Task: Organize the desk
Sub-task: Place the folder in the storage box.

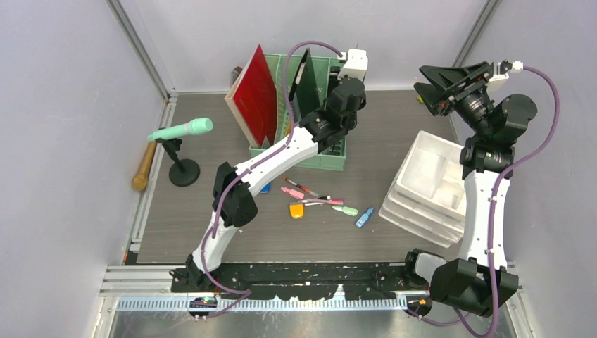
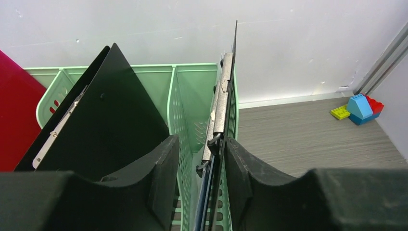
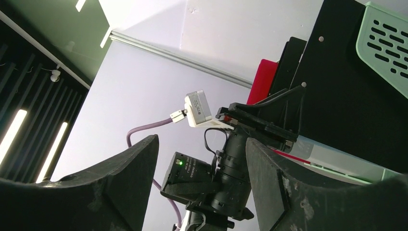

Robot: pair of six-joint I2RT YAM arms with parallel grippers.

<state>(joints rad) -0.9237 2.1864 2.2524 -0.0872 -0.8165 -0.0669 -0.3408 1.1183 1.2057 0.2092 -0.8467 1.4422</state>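
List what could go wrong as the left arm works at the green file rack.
The left tool straddles the clipboard in the file rack's right-hand slot, one finger against it; withdrawing crookedly might drag it out. The black folder leans close beside the other finger and could be knocked. Pens lie loose on the desk near that arm; a low return could scatter them.

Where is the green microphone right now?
In the top view, the microphone sits on its black stand at the left side of the desk, between a wooden stick by the rail and the green file rack.
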